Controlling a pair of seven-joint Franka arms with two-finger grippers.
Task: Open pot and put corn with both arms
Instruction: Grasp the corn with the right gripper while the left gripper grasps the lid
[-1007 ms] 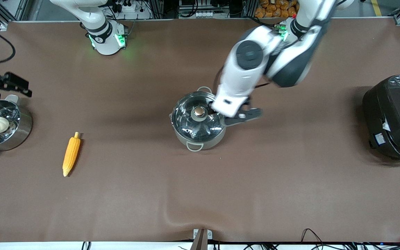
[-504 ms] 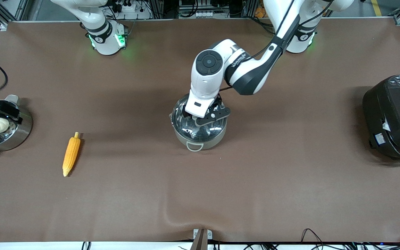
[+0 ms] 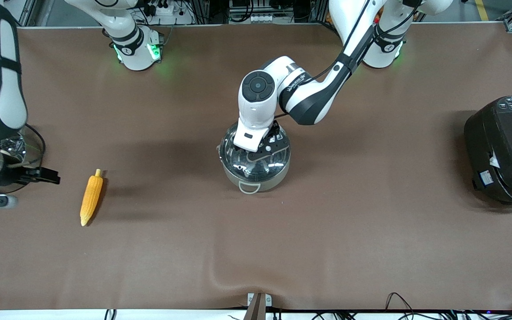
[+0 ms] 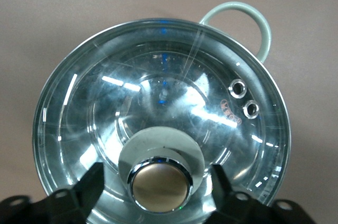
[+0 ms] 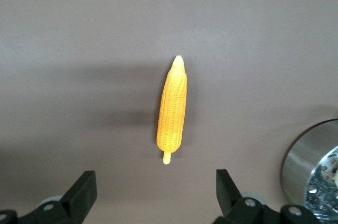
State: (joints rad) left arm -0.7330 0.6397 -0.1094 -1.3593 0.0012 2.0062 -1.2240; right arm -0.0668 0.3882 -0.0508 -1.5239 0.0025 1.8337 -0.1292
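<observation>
The steel pot [image 3: 256,175] stands mid-table with its glass lid [image 4: 158,97] on. My left gripper [image 3: 256,146] is right over the lid. In the left wrist view the left gripper [image 4: 158,187] is open, one finger on each side of the tan knob [image 4: 161,184] with a gap on both sides. The corn [image 3: 91,198] lies on the table toward the right arm's end. My right gripper [image 3: 2,189] hovers beside it, open and empty. In the right wrist view the right gripper [image 5: 153,197] has the corn [image 5: 172,110] ahead of its fingers.
A steel steamer pot [image 5: 311,166] sits at the right arm's end, mostly hidden under that arm in the front view. A large black rice cooker [image 3: 505,146] stands at the left arm's end. One loop handle [image 4: 248,20] of the pot shows.
The left gripper has moved from beside the pot to over the lid and come down around the knob. The right gripper has moved from over the steamer pot toward the corn.
</observation>
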